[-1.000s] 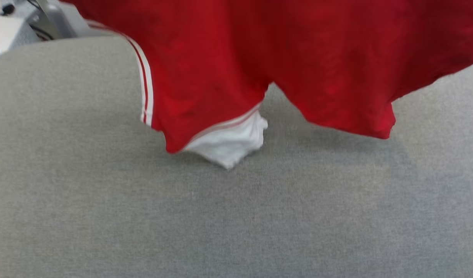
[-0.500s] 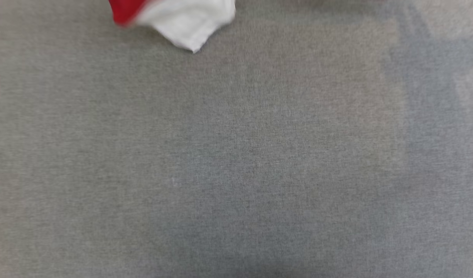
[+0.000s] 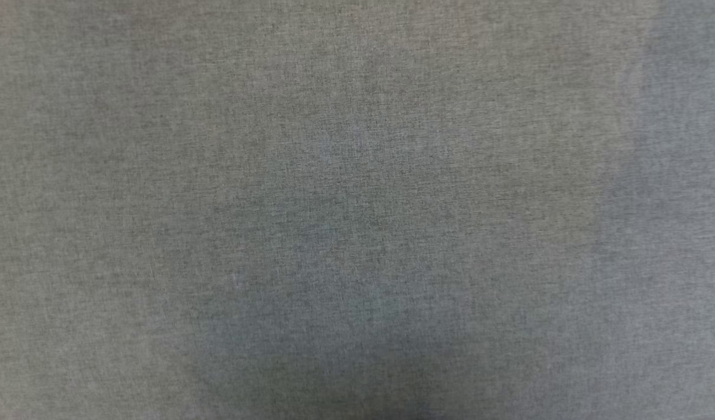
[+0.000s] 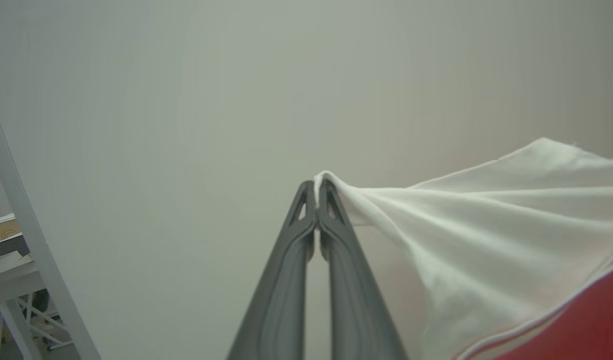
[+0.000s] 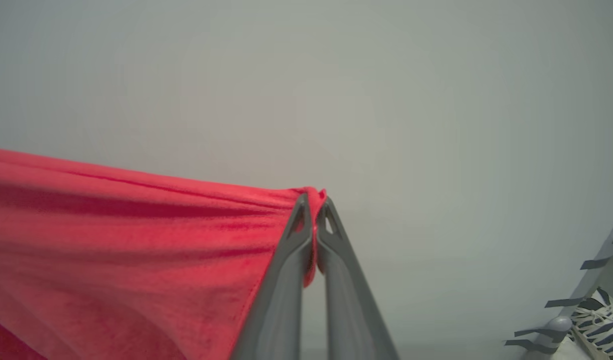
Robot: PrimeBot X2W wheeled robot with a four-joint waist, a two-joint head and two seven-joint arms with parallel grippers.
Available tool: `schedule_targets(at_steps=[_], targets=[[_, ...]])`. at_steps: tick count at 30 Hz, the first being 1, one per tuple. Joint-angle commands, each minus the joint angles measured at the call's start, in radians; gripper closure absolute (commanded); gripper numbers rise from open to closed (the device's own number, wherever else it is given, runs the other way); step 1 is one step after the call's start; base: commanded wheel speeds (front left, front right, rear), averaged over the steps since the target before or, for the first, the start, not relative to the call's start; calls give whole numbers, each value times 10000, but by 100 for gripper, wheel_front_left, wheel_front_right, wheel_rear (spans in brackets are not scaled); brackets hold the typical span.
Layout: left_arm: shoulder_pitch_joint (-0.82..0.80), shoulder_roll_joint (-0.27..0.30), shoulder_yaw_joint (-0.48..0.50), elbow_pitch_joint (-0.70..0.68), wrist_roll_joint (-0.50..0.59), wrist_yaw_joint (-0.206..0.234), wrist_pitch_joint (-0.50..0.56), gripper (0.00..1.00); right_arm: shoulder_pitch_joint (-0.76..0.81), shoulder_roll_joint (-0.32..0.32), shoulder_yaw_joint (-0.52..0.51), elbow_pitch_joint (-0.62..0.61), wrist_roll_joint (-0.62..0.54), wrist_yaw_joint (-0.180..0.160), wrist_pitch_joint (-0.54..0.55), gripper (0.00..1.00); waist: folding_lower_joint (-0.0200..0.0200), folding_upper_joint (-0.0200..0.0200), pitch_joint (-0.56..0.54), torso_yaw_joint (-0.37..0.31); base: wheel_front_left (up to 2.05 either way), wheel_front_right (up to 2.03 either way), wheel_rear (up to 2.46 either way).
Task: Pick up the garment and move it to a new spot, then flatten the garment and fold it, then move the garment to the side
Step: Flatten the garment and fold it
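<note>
In the left wrist view my left gripper [image 4: 316,186] is shut on a pinch of the garment's white sleeve cloth [image 4: 486,225], which stretches away to the right toward red cloth and striped trim at the lower right. In the right wrist view my right gripper [image 5: 314,197] is shut on a fold of the garment's red cloth [image 5: 126,240], which spreads taut to the left. Both grippers stand against a plain pale surface. The head view looks down on bare grey fabric tabletop [image 3: 357,210].
A white frame leg [image 4: 31,250] and a cluttered table stand at the left edge of the left wrist view. A striped shoe [image 5: 599,315] and a pale base show at the lower right of the right wrist view.
The garment has slid up and out of the head view's top edge, from hanging red cloth, to a white sleeve tip, to bare tabletop; the view itself seems to have shifted.
</note>
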Motion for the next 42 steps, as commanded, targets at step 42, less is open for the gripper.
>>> schedule_targets(at_steps=[42], targets=[[15867,-408,-684,-3477,-2761,1500,-1109,100,10566,-1227,5042,-598,4850,-92,-493,100,-2,0,-5171,1267,0,0,0]])
